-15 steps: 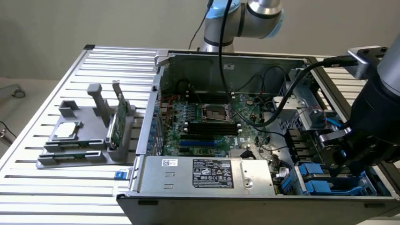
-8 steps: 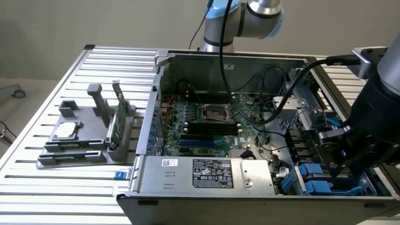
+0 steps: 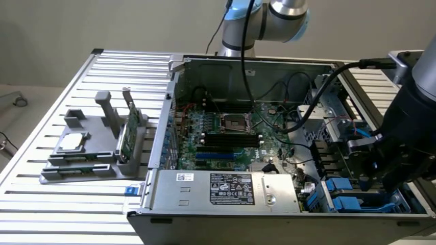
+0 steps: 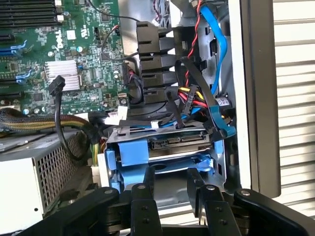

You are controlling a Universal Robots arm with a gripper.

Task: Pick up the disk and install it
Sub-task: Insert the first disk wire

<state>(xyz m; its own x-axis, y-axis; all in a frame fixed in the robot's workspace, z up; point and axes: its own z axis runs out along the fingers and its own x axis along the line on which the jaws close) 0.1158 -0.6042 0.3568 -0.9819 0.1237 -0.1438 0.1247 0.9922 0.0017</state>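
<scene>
The disk (image 4: 178, 142) lies in the drive bay at the corner of the open computer case (image 3: 178, 97), its connector edge facing the cables and blue rails (image 4: 130, 151) along both sides. My gripper (image 4: 171, 173) hangs just over its near end, open, with black fingers (image 4: 147, 181) apart and grey metal showing between them; nothing is clamped. In the exterior view the gripper (image 3: 368, 176) is low at the case's right side, directly above the blue rails (image 3: 342, 198).
A bundle of blue, black and coloured cables (image 4: 197, 98) crowds the bay behind the disk. The power supply (image 3: 225, 189) and motherboard (image 3: 232, 127) lie beside it. A grey holder (image 3: 89, 153) on the slatted table carries a small silver processor (image 3: 73, 143) and a green card (image 3: 129, 130).
</scene>
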